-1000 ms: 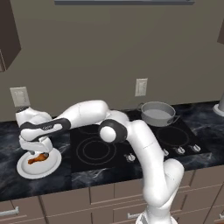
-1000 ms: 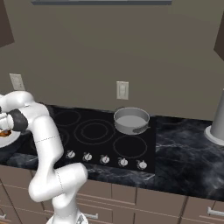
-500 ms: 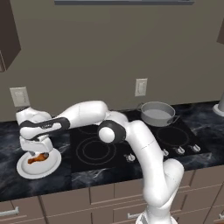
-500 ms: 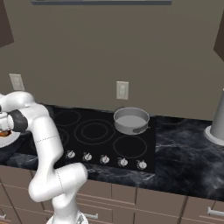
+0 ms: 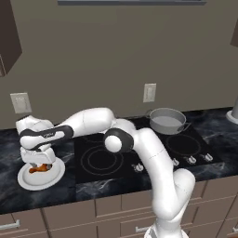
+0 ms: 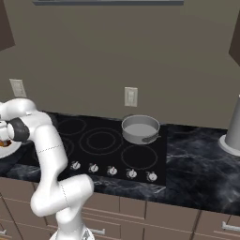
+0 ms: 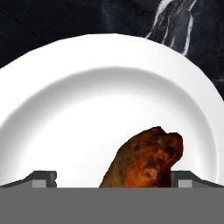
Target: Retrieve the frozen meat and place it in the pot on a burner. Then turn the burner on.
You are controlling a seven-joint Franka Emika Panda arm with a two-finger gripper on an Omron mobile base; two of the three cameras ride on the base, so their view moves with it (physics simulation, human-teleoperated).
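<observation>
Right now: gripper [image 5: 40, 165] low over the white plate [image 5: 27, 181], jaws wide apart, meat between the tips but not clamped.

Arm stretches left across the black cooktop [image 5: 121, 155] to the dark marble counter [image 5: 14, 153], hand pointing down at the plate. Frozen meat [image 7: 144, 159], orange-brown drumstick piece, lies on the plate; in the hand view it sits between the two finger tips [image 7: 43, 179], one tip well to one side, the other just beside it, contact unclear. In the left base view the meat [image 5: 39, 168] peeks out under the hand. Grey pot [image 5: 165, 121] sits on the back right burner, well apart from the plate; pale inside, small side handles. Row of knobs [image 6: 111, 171] along the cooktop front edge. Wall outlet [image 5: 149, 92] behind the pot. In the right base view the pot [image 6: 140, 129] sits behind the front right burner ring.
</observation>
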